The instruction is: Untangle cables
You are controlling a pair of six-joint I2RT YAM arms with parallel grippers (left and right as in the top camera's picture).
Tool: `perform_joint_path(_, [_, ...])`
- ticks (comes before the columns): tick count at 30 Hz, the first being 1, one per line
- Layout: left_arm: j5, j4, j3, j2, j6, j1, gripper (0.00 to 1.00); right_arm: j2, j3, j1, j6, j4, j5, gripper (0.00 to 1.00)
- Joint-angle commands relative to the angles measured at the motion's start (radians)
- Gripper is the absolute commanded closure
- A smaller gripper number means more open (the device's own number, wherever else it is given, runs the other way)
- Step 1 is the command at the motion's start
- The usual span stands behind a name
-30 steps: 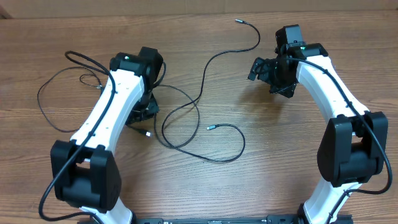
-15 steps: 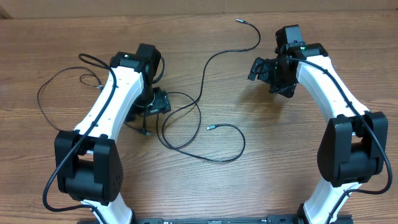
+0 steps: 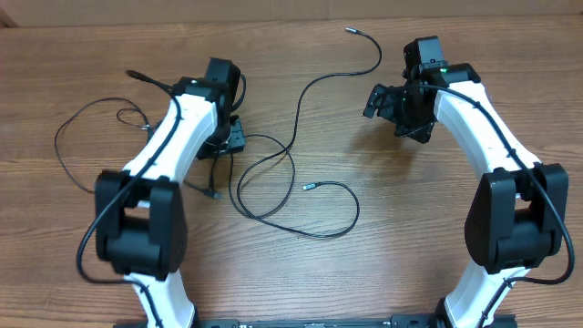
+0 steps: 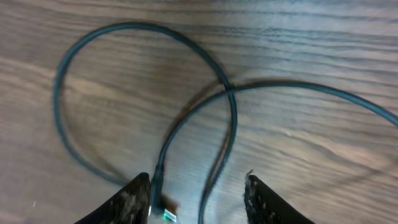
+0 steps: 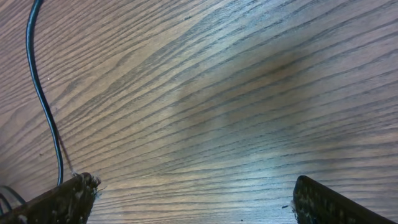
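Overhead: you see thin black cables (image 3: 355,208) sprawled in loose loops mid-table (image 3: 410,228), silvery plug end (image 3: 307,188) showing. Your left gripper (image 4: 199,180) released, straddling crossed loop. Right gripper (image 5: 193,182) spread wide, empty.

Wood-grain table (image 5: 224,93) filling the view. Fingertips of right gripper (image 5: 193,186) at the two lower corners, spread wide, bare wood between. Thin black cable (image 5: 38,93) entering at top left, curving down the left side, ending just beside the left-hand fingertip. Contact there not discernible.
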Motion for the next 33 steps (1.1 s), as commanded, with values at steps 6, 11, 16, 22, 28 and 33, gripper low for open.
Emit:
perform_joint_path(6, [-0.02,0.129,-0.003,0.151,0.156,0.011,0.47,-0.003,-0.002,0.002,0.0,0.004,0.003,0.0])
perform_joint_path(11, [0.036,0.158,-0.003,0.16,0.242,0.011,0.45,-0.003,-0.002,0.002,0.0,0.004,0.003,0.0])
perform_joint_path(16, [0.148,0.144,-0.005,0.166,0.244,0.01,0.54,-0.003,-0.002,0.002,0.0,0.004,0.003,0.0])
perform_joint_path(22, [0.161,0.169,-0.063,0.166,0.191,0.009,0.6,-0.003,-0.002,0.002,0.0,0.004,0.003,0.0])
perform_joint_path(28, [0.152,0.17,-0.122,0.166,0.191,0.011,0.74,-0.003,-0.002,0.002,0.0,0.004,0.003,0.0])
perform_joint_path(33, [0.153,0.175,-0.132,0.166,0.191,0.01,0.96,-0.003,-0.002,0.002,0.0,0.004,0.003,0.0])
